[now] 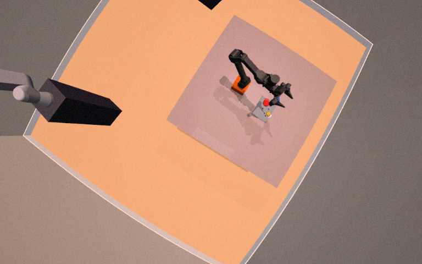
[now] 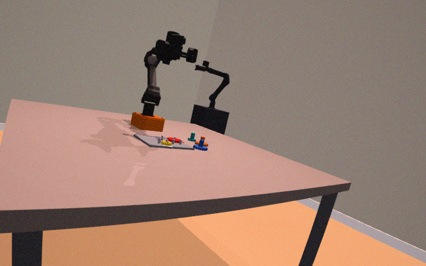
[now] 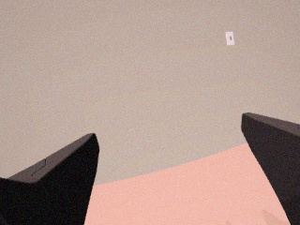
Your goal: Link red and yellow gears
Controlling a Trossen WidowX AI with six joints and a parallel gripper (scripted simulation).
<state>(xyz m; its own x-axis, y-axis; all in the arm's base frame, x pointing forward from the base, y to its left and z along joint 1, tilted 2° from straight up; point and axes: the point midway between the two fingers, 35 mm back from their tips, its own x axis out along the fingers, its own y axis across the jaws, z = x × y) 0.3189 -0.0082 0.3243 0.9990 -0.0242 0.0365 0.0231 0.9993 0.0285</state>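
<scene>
The end effector (image 1: 288, 102) (image 3: 172, 131) was spread above the desk (image 1: 202, 109) (image 2: 78, 182) (image 3: 141, 202), gripping nothing, presumably to admit a gear. The blue gear (image 2: 200, 147) stood right of the grey board (image 2: 170, 147) (image 1: 259, 116), its stem upright (handy for grasping).

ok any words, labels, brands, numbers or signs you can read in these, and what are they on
No readable words, brands or numbers in any view.
Red arrow by the red gear: too small to make out.
White mark by the yellow gear: too small to read as an arrow.
</scene>
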